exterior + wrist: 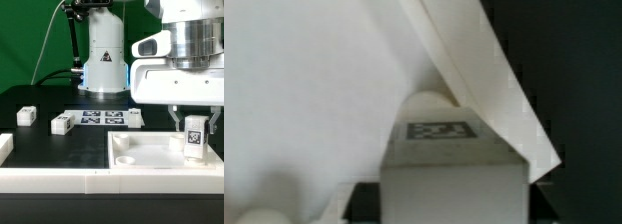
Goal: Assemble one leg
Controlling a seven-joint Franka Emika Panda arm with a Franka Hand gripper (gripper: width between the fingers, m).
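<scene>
My gripper [192, 122] is shut on a leg [194, 137], a small white block with a black-and-white tag on its face. I hold it upright over the corner of the large white square panel [150, 152] on the exterior view's right, its lower end at or just above the panel. In the wrist view the leg [443, 150] fills the space between my jaws, its tag facing the camera, with the white panel [313, 90] behind it. Three more legs lie on the table: one [26, 117], another [61, 124], and a third [133, 118].
The marker board [98, 118] lies on the black table behind the panel. A white L-shaped fence [60, 178] runs along the front. The arm's white base [104, 50] stands at the back.
</scene>
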